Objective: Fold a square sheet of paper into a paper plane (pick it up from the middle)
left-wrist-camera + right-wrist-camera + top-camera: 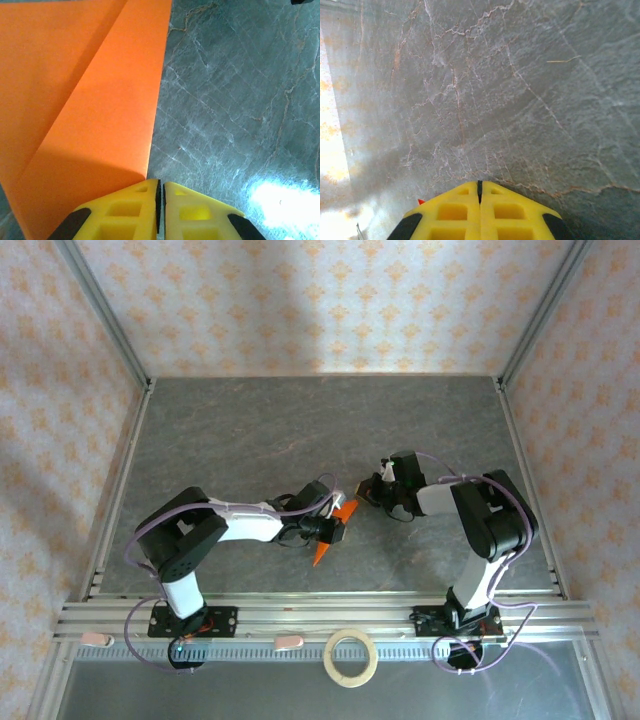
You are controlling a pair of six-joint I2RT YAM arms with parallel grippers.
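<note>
The paper plane is a narrow bright orange piece lying on the grey table, its point toward the near edge. My left gripper sits over its middle, so orange shows on both sides of the fingers. In the left wrist view the folded orange paper lies flat with a diagonal crease, and its straight right edge runs down to the left fingertip. The left gripper is open to a small gap with nothing visible between the jaws. My right gripper is shut and hovers just right of the plane's far end. A tiny orange tip peeks beside the right gripper.
A pale tape ring lies on the near shelf below the aluminium rail. Metal frame posts and patterned walls close in the table on three sides. Bare marbled surface stretches behind both grippers.
</note>
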